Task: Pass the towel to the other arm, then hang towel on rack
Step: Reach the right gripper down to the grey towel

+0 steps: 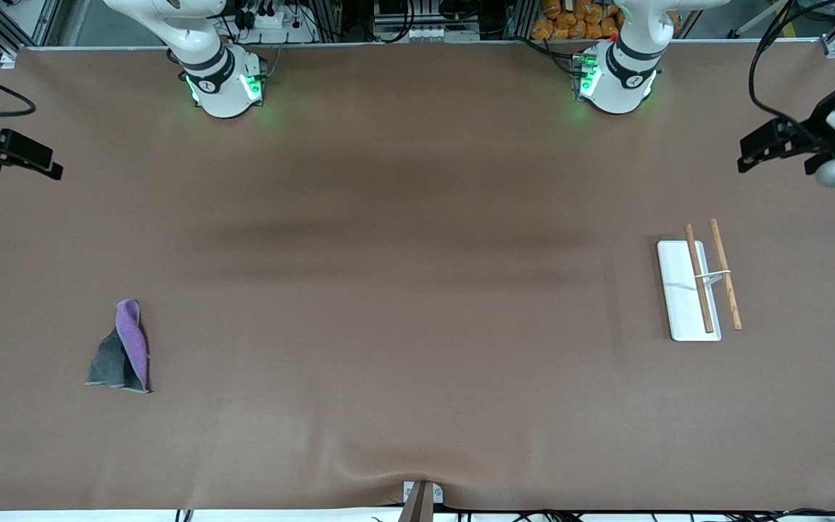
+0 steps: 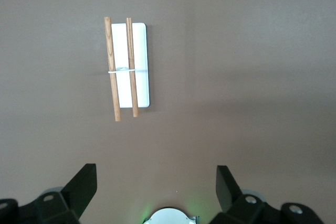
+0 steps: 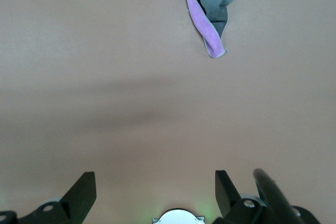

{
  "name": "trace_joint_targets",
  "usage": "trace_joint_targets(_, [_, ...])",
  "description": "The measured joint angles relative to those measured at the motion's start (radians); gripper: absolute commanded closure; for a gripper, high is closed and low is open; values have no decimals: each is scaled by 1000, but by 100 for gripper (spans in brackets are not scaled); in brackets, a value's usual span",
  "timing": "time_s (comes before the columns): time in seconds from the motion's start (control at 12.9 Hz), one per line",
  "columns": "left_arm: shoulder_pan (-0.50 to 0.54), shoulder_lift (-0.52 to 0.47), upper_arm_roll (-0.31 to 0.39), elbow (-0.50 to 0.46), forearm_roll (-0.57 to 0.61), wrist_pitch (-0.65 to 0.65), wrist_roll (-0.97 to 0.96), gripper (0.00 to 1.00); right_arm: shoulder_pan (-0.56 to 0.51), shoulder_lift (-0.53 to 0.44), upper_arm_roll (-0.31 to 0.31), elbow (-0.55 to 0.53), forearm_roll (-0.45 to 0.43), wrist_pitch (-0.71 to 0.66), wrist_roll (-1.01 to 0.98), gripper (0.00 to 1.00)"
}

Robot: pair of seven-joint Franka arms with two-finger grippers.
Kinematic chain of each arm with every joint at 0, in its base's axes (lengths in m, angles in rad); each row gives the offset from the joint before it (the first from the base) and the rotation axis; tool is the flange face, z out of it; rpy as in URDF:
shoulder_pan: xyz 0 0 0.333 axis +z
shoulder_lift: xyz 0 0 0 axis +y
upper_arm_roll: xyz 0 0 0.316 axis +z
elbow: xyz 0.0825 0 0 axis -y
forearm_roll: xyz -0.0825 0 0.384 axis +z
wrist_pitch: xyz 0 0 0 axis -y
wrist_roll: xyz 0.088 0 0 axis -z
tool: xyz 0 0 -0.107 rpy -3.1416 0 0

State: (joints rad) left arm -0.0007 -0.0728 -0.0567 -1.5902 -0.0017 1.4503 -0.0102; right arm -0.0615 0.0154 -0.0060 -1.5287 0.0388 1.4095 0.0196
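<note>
The towel point(image 1: 124, 348) lies crumpled on the table toward the right arm's end, dark grey with a purple fold on top; it also shows in the right wrist view point(image 3: 210, 14). The rack point(image 1: 696, 286), a white base plate with two wooden rods joined by a wire bracket, lies toward the left arm's end; it also shows in the left wrist view point(image 2: 139, 66). My right gripper point(image 1: 40, 161) point(image 3: 155, 179) is open and empty, up over the table's edge at its own end. My left gripper point(image 1: 751, 152) point(image 2: 156, 174) is open and empty, up over its end, apart from the rack.
A brown cover point(image 1: 417, 304) spans the table. The right arm's base point(image 1: 225, 83) and the left arm's base point(image 1: 617, 83) stand along the edge farthest from the front camera. A small mount point(image 1: 421, 500) sits at the nearest edge.
</note>
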Motion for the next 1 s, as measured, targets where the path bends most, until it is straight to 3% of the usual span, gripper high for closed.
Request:
trace_joint_targets(0.23, [1,-40,0,0,0,-15,-3,0,-12,97,-5,-10,-1,61,2,0])
trace_joint_targets(0.62, [1,-15,2,-9,0,-8,-7,0,-65,378,-9,47,-4,223,-58,0])
trace_joint_targets(1.0, [1,50,1,-14,0,53,-7,0,-129,596,-13,111,-24,588,-270,0])
